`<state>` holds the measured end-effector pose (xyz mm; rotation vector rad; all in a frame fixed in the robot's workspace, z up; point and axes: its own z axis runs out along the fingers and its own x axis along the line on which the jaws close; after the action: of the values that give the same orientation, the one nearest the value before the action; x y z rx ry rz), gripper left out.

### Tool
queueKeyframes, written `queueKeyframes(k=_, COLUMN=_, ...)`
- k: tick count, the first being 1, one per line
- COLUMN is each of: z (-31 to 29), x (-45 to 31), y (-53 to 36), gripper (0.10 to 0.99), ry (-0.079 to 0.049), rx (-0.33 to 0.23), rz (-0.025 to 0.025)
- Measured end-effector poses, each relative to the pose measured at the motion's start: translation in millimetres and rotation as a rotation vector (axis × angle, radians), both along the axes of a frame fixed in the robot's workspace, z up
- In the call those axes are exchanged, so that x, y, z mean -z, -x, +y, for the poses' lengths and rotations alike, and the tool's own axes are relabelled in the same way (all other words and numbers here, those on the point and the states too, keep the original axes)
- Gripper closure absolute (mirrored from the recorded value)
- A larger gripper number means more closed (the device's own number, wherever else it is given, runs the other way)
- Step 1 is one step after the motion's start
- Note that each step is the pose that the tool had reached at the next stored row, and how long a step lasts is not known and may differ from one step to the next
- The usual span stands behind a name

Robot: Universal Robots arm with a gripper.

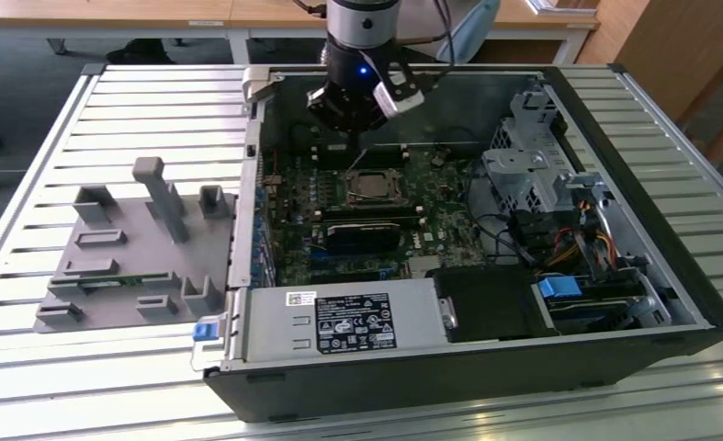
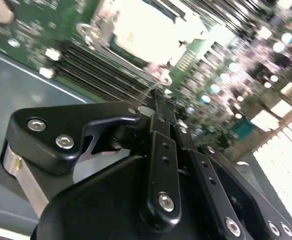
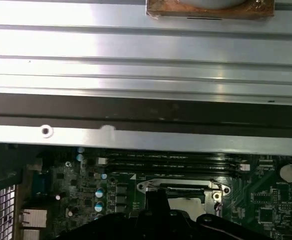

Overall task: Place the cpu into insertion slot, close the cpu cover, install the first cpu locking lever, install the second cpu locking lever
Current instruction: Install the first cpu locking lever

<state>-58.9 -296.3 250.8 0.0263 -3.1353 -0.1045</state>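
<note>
The cpu (image 1: 371,187) lies in the insertion slot (image 1: 350,176) in the middle of the green motherboard, tan-silver face up. The grey metal cpu cover (image 1: 392,187) lies flat around it. In both wrist views the cpu (image 2: 136,27) (image 3: 188,203) shows as a pale square inside the cover's rim (image 2: 158,75) (image 3: 142,186). My gripper (image 1: 358,162) hangs just above the socket's far edge, black fingers pressed together into one narrow tip (image 2: 156,100) right beside the cover's rim. Whether anything sits between the fingers is hidden. A silver locking lever shows beside the socket.
The open black computer case (image 1: 484,367) rests on a slatted metal table. Inside are long black memory slots (image 1: 367,213), a power supply (image 1: 336,322), a drive cage (image 1: 526,170) and cables (image 1: 570,243). A grey parts fixture (image 1: 141,239) stands at the exterior view's left.
</note>
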Motion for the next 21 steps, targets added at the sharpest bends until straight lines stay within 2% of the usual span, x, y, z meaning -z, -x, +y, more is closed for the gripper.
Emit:
queueKeyframes(k=2, z=0.0, x=0.9, y=-7.6, gripper=0.98, ry=0.0, rx=0.0, rz=0.0008)
queueKeyframes(k=5, z=-0.2, x=1.1, y=-8.4, gripper=0.98, ry=-0.002, rx=0.0, rz=0.001)
queueKeyframes(k=8, z=-0.6, x=1.9, y=-8.4, gripper=0.98, ry=-0.042, rx=0.0, rz=0.0009)
queueKeyframes(k=10, z=-0.5, x=3.7, y=-8.4, gripper=0.98, ry=-0.055, rx=0.0, rz=0.0005)
queueKeyframes(k=15, z=-0.4, x=11.3, y=-10.0, gripper=0.98, ry=-0.055, rx=0.0, rz=-0.0001)
queueKeyframes(k=21, z=0.0, x=14.8, y=-14.9, gripper=0.98, ry=-0.055, rx=0.0, rz=0.0)
